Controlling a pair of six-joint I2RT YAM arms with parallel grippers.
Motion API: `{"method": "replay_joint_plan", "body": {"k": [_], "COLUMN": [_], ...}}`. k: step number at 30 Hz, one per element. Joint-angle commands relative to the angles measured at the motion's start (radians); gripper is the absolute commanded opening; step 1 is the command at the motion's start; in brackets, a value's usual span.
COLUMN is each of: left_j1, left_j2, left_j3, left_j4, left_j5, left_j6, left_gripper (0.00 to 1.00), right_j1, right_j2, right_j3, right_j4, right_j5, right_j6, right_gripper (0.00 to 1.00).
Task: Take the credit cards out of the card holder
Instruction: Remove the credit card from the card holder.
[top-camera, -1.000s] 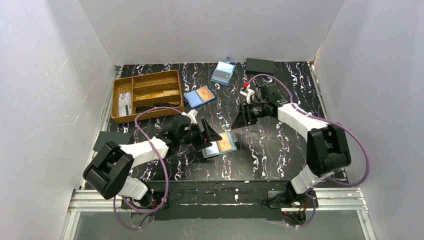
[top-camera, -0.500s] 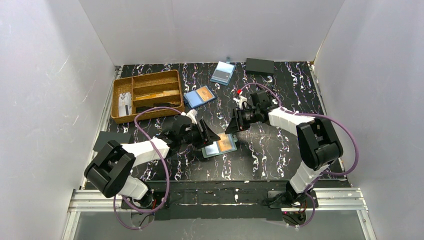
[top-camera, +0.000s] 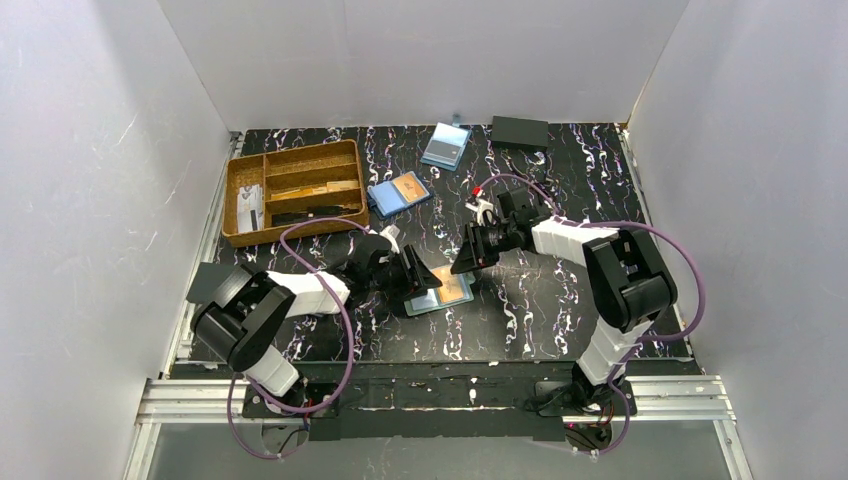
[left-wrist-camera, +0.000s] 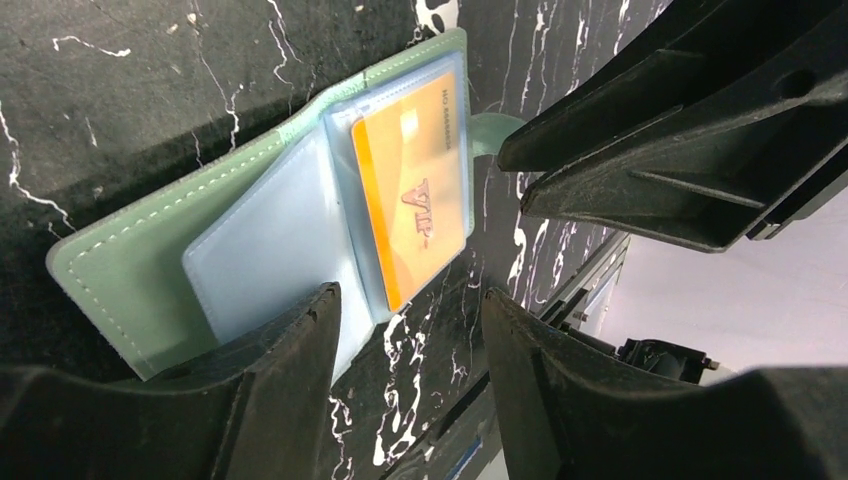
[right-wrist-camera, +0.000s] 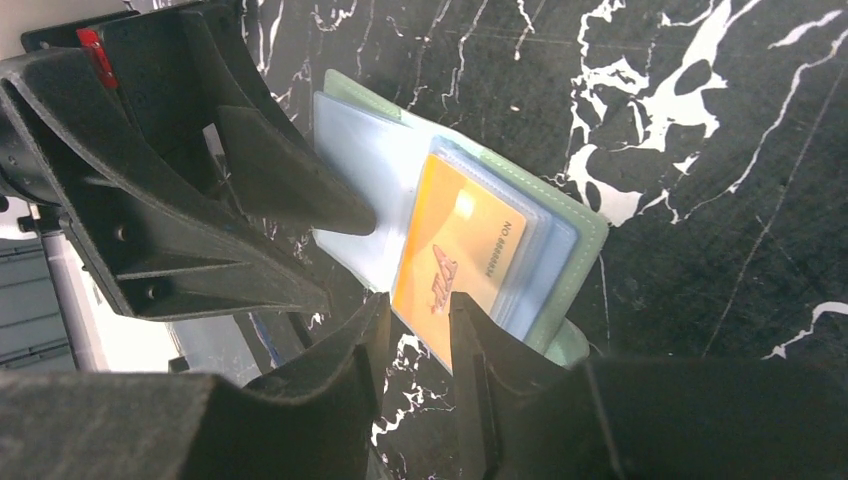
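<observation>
Lying open on the marbled surface between both claws: card holder, orange card in its clear pocket. Left claw part open, straddling the pocket's edge, not pinching. Right claw nearly closed around the card's corner; can't tell if it grips.

What I can't make out
My left fingers cover the card holder at its near corner; the orange card has its lower edge behind my right fingers, grip unclear.
</observation>
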Motion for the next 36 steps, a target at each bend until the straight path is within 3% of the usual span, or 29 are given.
{"method": "replay_joint_plan", "body": {"k": [1,9,17,21,27,31,36], "left_j1": [-0.007,-0.008,-0.008,-0.007,-0.008,-0.008,-0.008], "left_j2": [0.026,0.056,0.1,0.122,0.128,0.136,0.157], "left_j3": [0.034,0.031,0.044,0.043,0.032,0.025,0.028], "left_j4": [0.031,0.038,0.046,0.049,0.052,0.054,0.059], "left_j5": [0.0,-0.002,0.019,0.023,0.018,0.013,0.016], "left_j6": [0.017,0.013,0.005,0.0,-0.003,-0.006,-0.01], "left_gripper": [0.52,0.5,0.39,0.35,0.32,0.22,0.21], "right_j1": [-0.003,-0.001,0.001,-0.001,-0.017,-0.043,-0.045], "right_j2": [0.022,0.063,0.112,0.115,0.089,0.061,0.059], "right_j3": [0.002,0.01,0.016,0.019,0.029,0.024,0.014], "right_j4": [-0.007,-0.028,-0.033,-0.029,-0.037,-0.037,-0.017], "right_j5": [0.017,0.01,-0.031,-0.057,-0.056,-0.063,-0.119], "right_j6": [-0.024,-0.039,-0.033,-0.03,-0.056,-0.077,-0.075], "right_gripper": [0.37,0.37,0.36,0.29,0.32,0.33,0.33]}}
